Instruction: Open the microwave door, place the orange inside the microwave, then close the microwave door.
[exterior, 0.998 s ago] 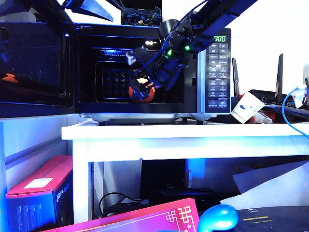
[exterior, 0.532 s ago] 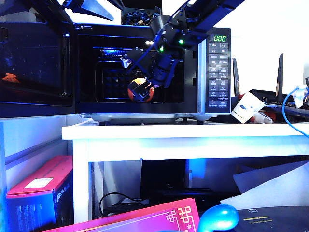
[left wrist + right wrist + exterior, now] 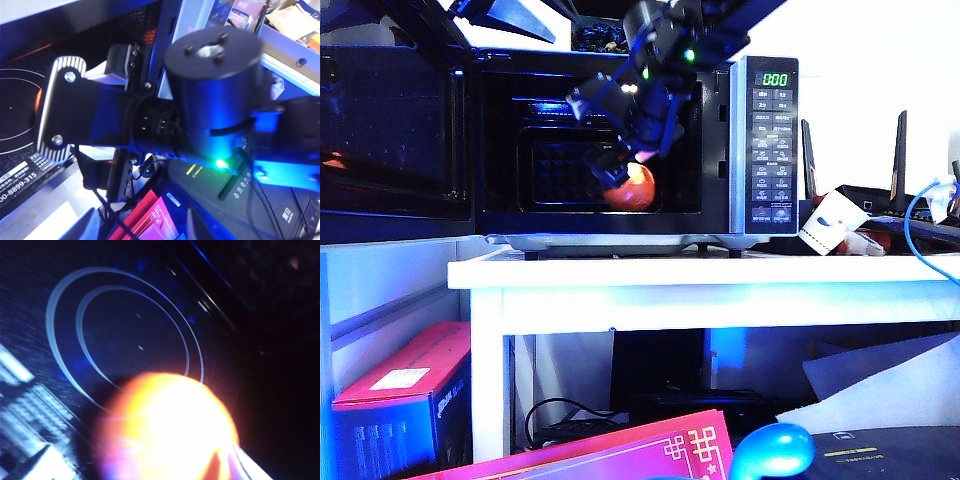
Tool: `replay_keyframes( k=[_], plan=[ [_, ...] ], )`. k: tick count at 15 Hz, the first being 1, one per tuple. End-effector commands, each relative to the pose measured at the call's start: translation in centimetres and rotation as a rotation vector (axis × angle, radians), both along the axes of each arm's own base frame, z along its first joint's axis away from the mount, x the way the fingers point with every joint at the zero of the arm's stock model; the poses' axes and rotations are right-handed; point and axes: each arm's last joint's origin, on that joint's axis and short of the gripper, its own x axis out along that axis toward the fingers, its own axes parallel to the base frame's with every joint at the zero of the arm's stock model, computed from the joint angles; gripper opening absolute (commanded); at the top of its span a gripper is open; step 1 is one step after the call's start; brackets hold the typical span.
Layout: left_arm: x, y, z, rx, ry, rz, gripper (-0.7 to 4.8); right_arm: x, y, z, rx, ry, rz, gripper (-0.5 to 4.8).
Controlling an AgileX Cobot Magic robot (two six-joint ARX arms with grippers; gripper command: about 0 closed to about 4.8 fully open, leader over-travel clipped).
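The microwave (image 3: 765, 140) stands on a white table, and its door (image 3: 390, 130) is swung wide open to the left. The orange (image 3: 635, 188) lies low in the cavity on the dark floor, which is marked with rings (image 3: 125, 330). My right gripper (image 3: 613, 168) reaches in from above and hangs open just up and left of the fruit, its dark fingers overlapping the fruit's edge. The right wrist view shows the orange (image 3: 170, 430) close up as a bright blur. My left gripper (image 3: 140, 231) is outside the oven, fingers apart, with nothing between them.
The white table (image 3: 720, 275) carries the oven. A black router with antennas (image 3: 900, 150), a blue cable (image 3: 920, 230) and small clutter sit to the right. Pink boxes (image 3: 400, 385) lie under and before the table. A black cylinder (image 3: 215, 90) fills the left wrist view.
My right arm has risen and swung inside the cavity. The orange was between the fingers. It now lies lower right of them, a little further right.
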Motion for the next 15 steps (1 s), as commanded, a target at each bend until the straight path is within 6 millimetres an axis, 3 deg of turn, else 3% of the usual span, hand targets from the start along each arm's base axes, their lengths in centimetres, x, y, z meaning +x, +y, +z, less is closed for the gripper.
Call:
replay_keyframes(
  k=[1, 9, 15],
  plan=[
    [-0.1, 0.2, 0.5, -0.003, -0.028, 0.013, 2.37, -0.6, 0.1, 0.8, -0.006, 0.010, 0.005, 4.79],
    [-0.2, 0.2, 0.5, -0.003, -0.026, 0.013, 2.37, -2.3, -0.4, 1.8, -0.080, 0.118, -0.001, 4.79],
    [-0.2, 0.2, 0.6, -0.004, -0.026, 0.012, 2.37, -3.7, -1.4, 4.4, -0.086, 0.111, -0.038, 4.79]
  ],
)
